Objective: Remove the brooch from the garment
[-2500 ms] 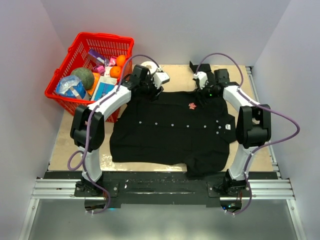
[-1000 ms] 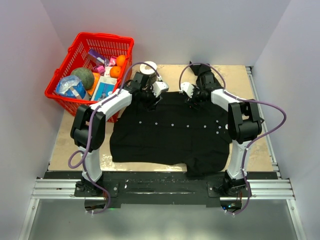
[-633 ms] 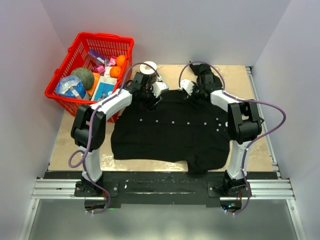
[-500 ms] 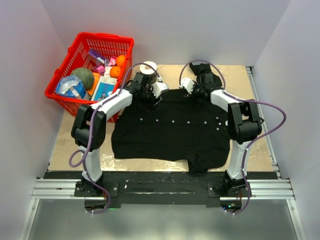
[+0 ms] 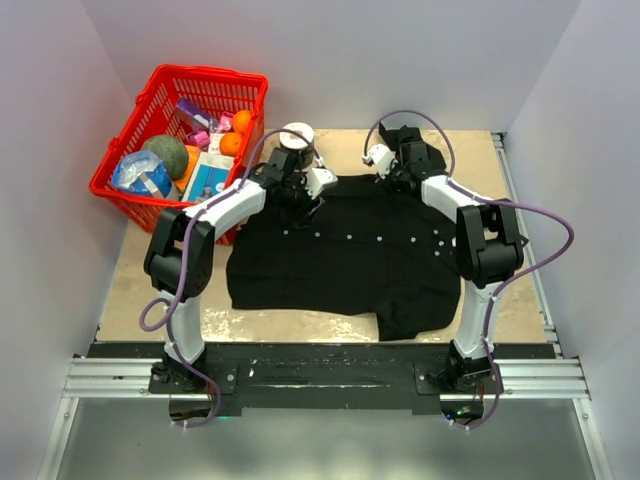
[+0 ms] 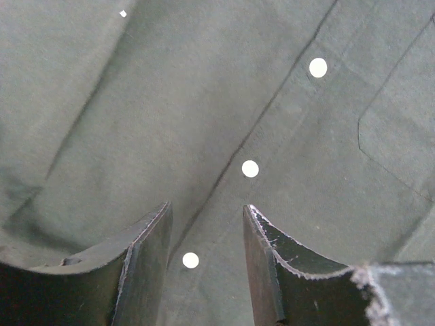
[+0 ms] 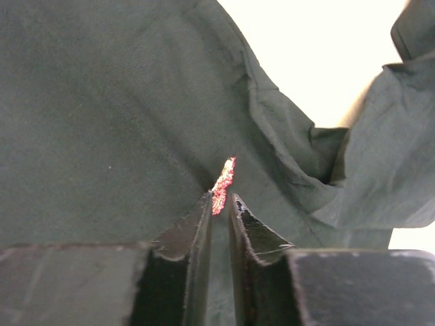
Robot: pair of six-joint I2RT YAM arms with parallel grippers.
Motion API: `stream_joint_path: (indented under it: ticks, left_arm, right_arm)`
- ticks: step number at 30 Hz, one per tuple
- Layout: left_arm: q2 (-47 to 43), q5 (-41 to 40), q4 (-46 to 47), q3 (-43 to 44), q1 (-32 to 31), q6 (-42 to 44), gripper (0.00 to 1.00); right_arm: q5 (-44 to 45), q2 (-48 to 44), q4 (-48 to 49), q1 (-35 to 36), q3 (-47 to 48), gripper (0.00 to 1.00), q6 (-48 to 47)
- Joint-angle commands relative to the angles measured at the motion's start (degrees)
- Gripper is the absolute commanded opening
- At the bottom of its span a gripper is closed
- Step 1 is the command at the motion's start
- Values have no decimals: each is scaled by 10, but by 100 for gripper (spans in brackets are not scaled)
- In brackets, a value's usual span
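The garment [image 5: 340, 260] is a black shirt spread on the table, with a row of small white buttons [image 6: 250, 168]. The brooch [image 7: 222, 182] is a tiny reddish-pink pin, seen edge-on in the right wrist view and hidden in the top view. My right gripper [image 7: 219, 197] is shut on it at the shirt's far edge [image 5: 392, 175]; the cloth [image 7: 102, 102] puckers up around the pin. My left gripper [image 6: 207, 210] is open, low over the button placket [image 6: 204, 102] near the shirt's far left [image 5: 300, 195], with one button between its fingers.
A red basket [image 5: 210, 72] with fruit and packets stands at the back left. A white roll [image 5: 297, 133] lies just behind my left gripper. The shirt's white label [image 5: 441, 250] is near the right arm. Bare wooden table [image 5: 470, 150] shows at the back right.
My right gripper moved left onto the brooch, shut on it, then pulled toward the back edge. The shirt has slid a little away from the arms. The left gripper has moved down and a little toward the front.
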Motion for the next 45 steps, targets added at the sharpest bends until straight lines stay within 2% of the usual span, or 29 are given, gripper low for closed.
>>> stream_joint_path:
  ticks: [1, 4, 7, 15, 16, 17, 18, 21, 26, 34, 40, 45]
  left_arm:
    - [-3, 18, 3, -5, 2, -7, 51]
    - [-2, 24, 8, -3, 2, -14, 51]
    - [3, 47, 20, 14, 2, -43, 51]
    - [53, 123, 110, 98, -1, -206, 51]
    - [68, 125, 113, 105, -1, -213, 51]
    - [73, 127, 117, 110, -1, -220, 51]
    - [78, 127, 118, 114, -1, -221, 51]
    - [78, 117, 112, 103, 0, -210, 50]
    - [56, 108, 174, 65, 1, -203, 51]
    - [165, 79, 240, 157, -5, -259, 51]
    - [201, 30, 235, 148, -5, -254, 51]
    - [172, 20, 211, 94, -5, -241, 51]
  right_arm:
    - [26, 6, -12, 0, 47, 12, 59]
    - [45, 15, -34, -1, 62, 0, 88]
    - [41, 12, -49, -1, 62, 0, 128]
    - [39, -34, -32, -1, 19, 0, 224]
    - [39, -36, -34, -1, 20, 4, 227]
    - [38, -36, -33, -1, 25, 13, 228]
    - [37, -31, -33, 1, 28, 28, 227]
    - [38, -16, -41, 4, 47, 39, 218]
    - [52, 19, -44, 4, 74, 41, 217]
    - [55, 53, -46, -1, 96, 41, 297]
    - [73, 54, -44, -2, 71, 40, 306]
    - [85, 54, -40, -1, 55, 42, 302]
